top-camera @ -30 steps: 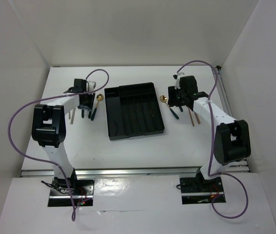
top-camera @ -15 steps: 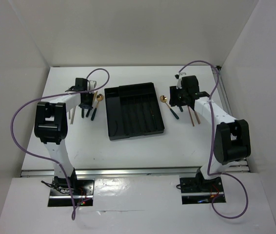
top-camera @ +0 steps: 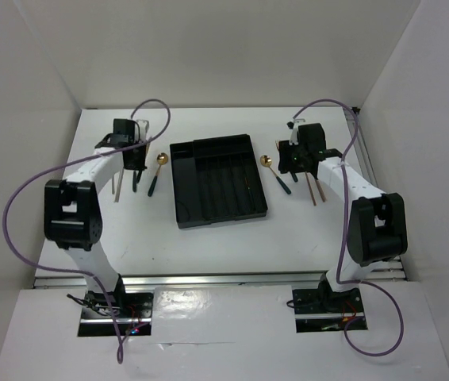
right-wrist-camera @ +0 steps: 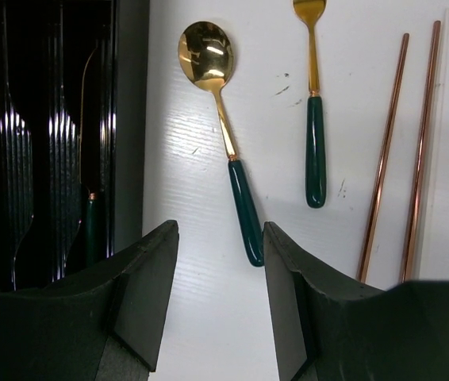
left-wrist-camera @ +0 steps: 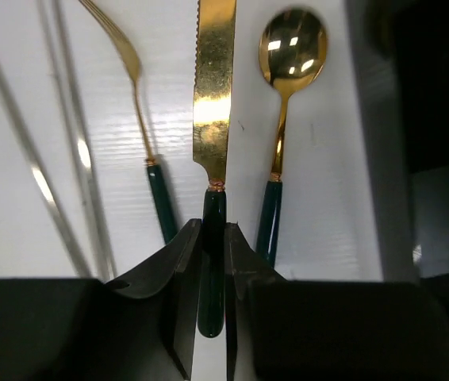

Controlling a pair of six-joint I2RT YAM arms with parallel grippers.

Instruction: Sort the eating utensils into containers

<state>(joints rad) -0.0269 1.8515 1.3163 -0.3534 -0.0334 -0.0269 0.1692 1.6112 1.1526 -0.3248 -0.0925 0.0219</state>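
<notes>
In the left wrist view my left gripper (left-wrist-camera: 212,226) is shut on the dark green handle of a gold-bladed knife (left-wrist-camera: 213,95). The knife points away between a fork (left-wrist-camera: 133,79) and a spoon (left-wrist-camera: 290,55). Silver chopsticks (left-wrist-camera: 66,135) lie further left. My right gripper (right-wrist-camera: 220,230) stands open low over the table, with the handle end of another spoon (right-wrist-camera: 244,210) just ahead of its right finger (right-wrist-camera: 288,270). A second fork (right-wrist-camera: 314,151) and copper chopsticks (right-wrist-camera: 383,159) lie to its right. The black tray (top-camera: 218,181) sits between the arms, with one green-handled utensil (right-wrist-camera: 90,222) in a compartment.
The tray's right wall (right-wrist-camera: 129,119) runs close along the left of my right gripper. The tray's dark left side (left-wrist-camera: 439,95) is just right of the spoon by my left gripper. White walls enclose the table on three sides.
The left gripper has closed on the knife handle and shifted slightly toward the far wall, its elbow swinging left. The right gripper moved a little away from the tray.
</notes>
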